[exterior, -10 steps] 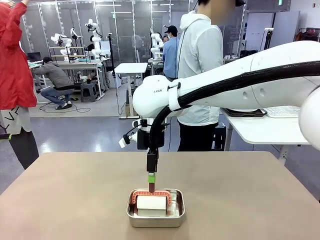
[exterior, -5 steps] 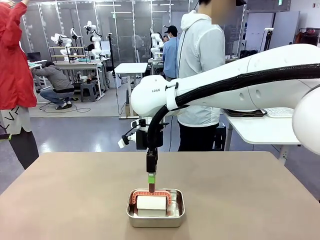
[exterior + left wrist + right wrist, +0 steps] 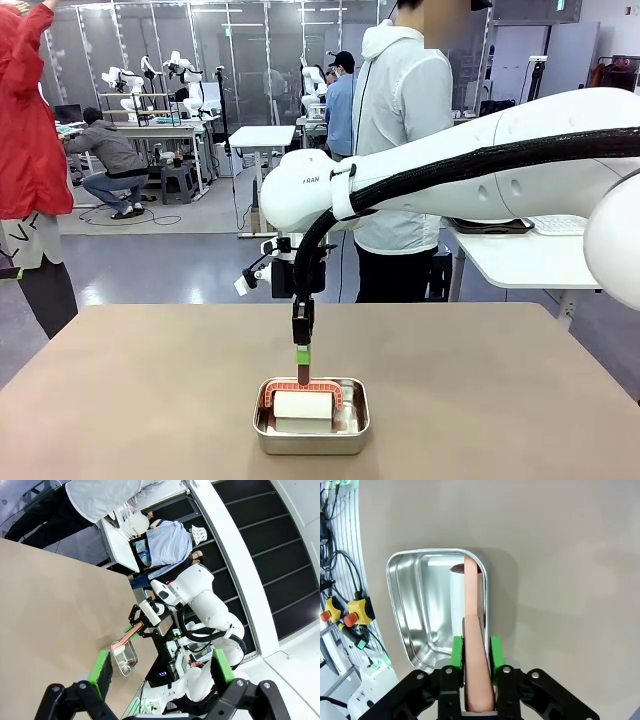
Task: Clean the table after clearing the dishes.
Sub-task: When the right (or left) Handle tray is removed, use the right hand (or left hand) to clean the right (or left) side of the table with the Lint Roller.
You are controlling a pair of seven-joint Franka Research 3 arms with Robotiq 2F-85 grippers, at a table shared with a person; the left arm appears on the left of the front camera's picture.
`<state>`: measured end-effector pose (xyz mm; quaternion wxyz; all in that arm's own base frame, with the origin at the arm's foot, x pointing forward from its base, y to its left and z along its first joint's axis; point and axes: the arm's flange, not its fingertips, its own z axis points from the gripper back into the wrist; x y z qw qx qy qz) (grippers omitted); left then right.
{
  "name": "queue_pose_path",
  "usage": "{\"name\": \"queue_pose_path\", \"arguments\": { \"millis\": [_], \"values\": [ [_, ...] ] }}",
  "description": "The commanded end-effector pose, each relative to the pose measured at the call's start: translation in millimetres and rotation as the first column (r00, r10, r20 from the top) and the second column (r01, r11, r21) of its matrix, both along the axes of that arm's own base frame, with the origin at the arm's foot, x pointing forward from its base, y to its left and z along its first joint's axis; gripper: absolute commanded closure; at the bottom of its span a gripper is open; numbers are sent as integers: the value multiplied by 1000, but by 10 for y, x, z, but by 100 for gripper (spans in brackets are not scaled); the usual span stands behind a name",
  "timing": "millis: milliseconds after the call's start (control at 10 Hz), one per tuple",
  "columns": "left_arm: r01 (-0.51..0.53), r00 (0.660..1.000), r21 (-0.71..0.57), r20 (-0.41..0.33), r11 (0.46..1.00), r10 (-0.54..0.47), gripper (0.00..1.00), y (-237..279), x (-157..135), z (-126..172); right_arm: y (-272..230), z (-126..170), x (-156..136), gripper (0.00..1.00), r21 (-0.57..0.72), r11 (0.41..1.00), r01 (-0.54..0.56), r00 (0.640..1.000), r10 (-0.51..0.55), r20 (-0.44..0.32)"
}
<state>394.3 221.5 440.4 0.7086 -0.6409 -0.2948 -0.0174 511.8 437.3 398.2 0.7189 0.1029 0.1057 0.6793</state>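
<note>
Okay, you've got the counter [image 3: 120, 400] across the lower half of the front view, brown top mostly bare. A steel pan [image 3: 310, 440] sits close to the near edge, about midway between the left and right edges. Inside the pan is a white block [image 3: 303, 405] with a pink handle [image 3: 275, 387] arching over it.

Your right arm [image 3: 450, 170] comes in from the right edge and reaches to the middle, wrist pointing straight down over the pan. The right jaws are pressed together on the handle: in the right wrist view you see both green pads [image 3: 457, 652] flat against its two sides, pinching it, with the pan's shiny wall behind. The block is down inside the pan; you can't tell whether it rests on the bottom or hangs just off it.

The left jaws are spread wide with nothing between them; in the left wrist view one green fingertip [image 3: 102, 672] stands well apart from the other. They're held off the counter, looking sideways across it toward the pan and the right arm.

A person in a white hooded jacket [image 3: 400, 130] stands just beyond the far edge, behind the right arm. Their hands are hidden.
</note>
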Motion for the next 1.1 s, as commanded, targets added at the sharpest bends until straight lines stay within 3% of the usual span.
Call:
{"name": "queue_pose_path", "arguments": {
  "millis": [0, 600, 800, 1000],
  "values": [
    [0, 1000, 0, 1, 1000, 0, 0, -5, -45, 16, 44, 34, -52, 97, -8, 1000, 15, 1000, -14, 13],
    [0, 1000, 0, 1, 1000, 0, 0, -5, -45, 16, -22, 187, -120, 100, -9, 1000, 16, 999, -16, 27],
    [0, 1000, 0, 1, 1000, 0, 0, -5, -45, 16, -143, 513, -228, 100, 6, 998, 64, 994, -65, 89],
    [0, 1000, 0, 1, 1000, 0, 0, -5, -45, 16, -442, 933, -374, 100, 67, 971, 229, 965, -235, 114]
  ]
}}
